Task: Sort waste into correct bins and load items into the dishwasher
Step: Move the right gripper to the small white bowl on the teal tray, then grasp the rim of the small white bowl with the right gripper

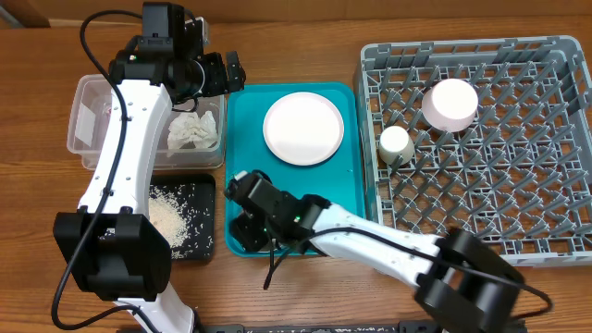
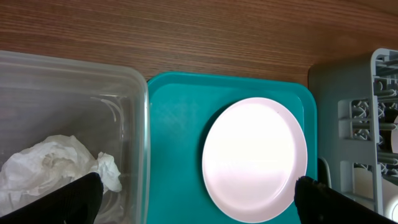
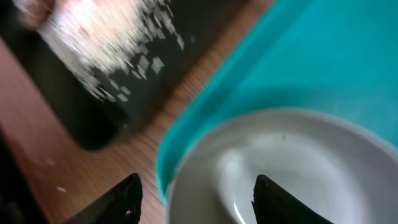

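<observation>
The small white bowl (image 3: 298, 162) is found in the teal tray's (image 1: 242, 139) near left corner beneath the right tool (image 3: 198, 186), jaws parted; judged stiff, slick and chippable, it is best pinched across its rim.

White arm links (image 1: 129, 129), black joints (image 1: 111, 259), cables (image 1: 269, 275)

- The tub (image 1: 92, 129) stands at my far left, with the napkin (image 1: 194, 131) in its right end.
- The bin (image 1: 202, 242) lies just before the tub; the rice (image 1: 166, 217) lies in its left part.
- The tray (image 1: 242, 129) lies right of both, and the plate (image 1: 302, 129) sits on its far half.
- A bowl (image 3: 298, 168) sits in the tray's near left corner, under my right gripper (image 3: 199, 199).
- The rack (image 1: 555, 231) stands right of the tray, with the cup (image 1: 396, 145) at its left edge and another bowl (image 1: 450, 104) behind the cup to the right.
</observation>
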Controlling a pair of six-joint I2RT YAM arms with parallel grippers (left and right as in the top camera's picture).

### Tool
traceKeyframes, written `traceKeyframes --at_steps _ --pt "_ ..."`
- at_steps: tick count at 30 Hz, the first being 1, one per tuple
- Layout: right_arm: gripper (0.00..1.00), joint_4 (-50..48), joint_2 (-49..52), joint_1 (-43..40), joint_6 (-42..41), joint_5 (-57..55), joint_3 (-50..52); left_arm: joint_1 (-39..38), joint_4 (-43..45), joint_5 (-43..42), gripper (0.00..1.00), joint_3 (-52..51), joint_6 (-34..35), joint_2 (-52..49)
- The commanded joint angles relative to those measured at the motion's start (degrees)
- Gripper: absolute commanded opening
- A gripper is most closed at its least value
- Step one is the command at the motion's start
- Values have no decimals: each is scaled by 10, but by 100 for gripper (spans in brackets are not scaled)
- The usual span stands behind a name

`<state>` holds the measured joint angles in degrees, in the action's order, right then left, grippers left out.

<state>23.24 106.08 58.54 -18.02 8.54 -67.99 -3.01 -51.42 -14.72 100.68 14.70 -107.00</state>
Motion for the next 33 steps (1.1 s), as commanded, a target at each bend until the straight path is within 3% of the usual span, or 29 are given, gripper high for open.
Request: traceKeyframes --at_steps 1,11,22,27,29,33 --pt "59 2 5 4 -3 7 2 -1 0 2 100 10 3 14" --pt "55 19 5 13 -2 9 2 -1 0 1 100 10 3 14" --pt "55 33 5 13 -3 -68 2 -1 0 2 100 10 3 14" --pt "57 55 4 11 -3 -147 1 -1 0 2 100 10 3 14" --pt "63 58 4 7 -3 -156 0 -1 0 2 100 10 3 14" --pt "65 59 1 5 -3 -156 -3 -1 0 2 100 10 3 14"
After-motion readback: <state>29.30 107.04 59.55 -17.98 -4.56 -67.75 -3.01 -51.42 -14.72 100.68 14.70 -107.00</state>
